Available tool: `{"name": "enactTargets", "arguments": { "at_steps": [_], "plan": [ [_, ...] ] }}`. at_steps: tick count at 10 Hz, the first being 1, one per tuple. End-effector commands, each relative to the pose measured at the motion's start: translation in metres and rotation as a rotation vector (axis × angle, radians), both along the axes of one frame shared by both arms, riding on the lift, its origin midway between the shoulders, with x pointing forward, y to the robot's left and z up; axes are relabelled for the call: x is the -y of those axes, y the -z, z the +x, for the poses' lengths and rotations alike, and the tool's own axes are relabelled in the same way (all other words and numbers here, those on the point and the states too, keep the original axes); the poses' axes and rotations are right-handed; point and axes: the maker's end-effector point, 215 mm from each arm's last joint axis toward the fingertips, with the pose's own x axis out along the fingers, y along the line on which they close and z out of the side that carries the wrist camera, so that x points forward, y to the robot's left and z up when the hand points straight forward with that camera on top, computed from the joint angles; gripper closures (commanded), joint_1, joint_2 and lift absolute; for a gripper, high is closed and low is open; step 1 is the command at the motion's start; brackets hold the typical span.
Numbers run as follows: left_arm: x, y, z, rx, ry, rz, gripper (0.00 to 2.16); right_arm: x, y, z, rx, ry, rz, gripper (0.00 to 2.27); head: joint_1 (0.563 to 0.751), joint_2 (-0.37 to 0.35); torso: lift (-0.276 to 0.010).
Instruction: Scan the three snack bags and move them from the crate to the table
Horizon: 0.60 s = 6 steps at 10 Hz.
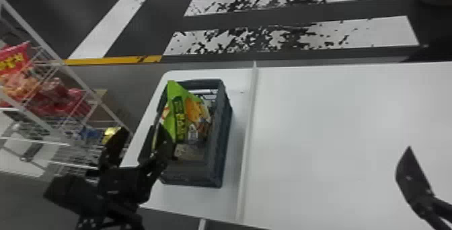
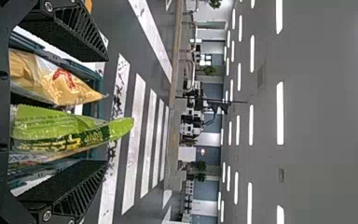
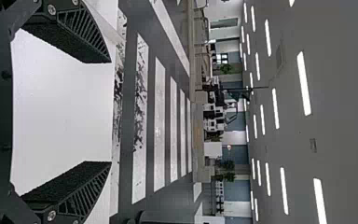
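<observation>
We judge all scanning and moving to be ahead: the green snack bag (image 1: 175,111) leans in the crate (image 1: 220,138), centre of the head view. The left wrist view adds a tan snack bag (image 2: 51,81), upper left, with our left fingers (image 2: 70,186) spread; the right wrist view, white counter (image 3: 65,107) between spread right fingers (image 3: 74,42).

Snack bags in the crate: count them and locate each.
2 that I can make out: a green bag and an orange-brown bag to its left, both in the crate. More may be hidden.
</observation>
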Motion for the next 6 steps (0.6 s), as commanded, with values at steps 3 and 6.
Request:
{"name": "enactTargets", "arguments": {
  "at_steps": [3, 6],
  "plan": [
    [-0.006, 0.044, 0.024, -0.077, -0.001, -0.041, 0.1, -0.006, 0.0, -0.002, 0.001, -0.006, 0.0, 0.11, 0.695, 0.35, -0.062],
    [0.006, 0.057, 0.038, -0.104, 0.031, -0.063, 0.46, -0.007, 0.0, -0.001, 0.002, -0.008, 0.001, 0.11, 0.695, 0.341, -0.062]
  ]
}}
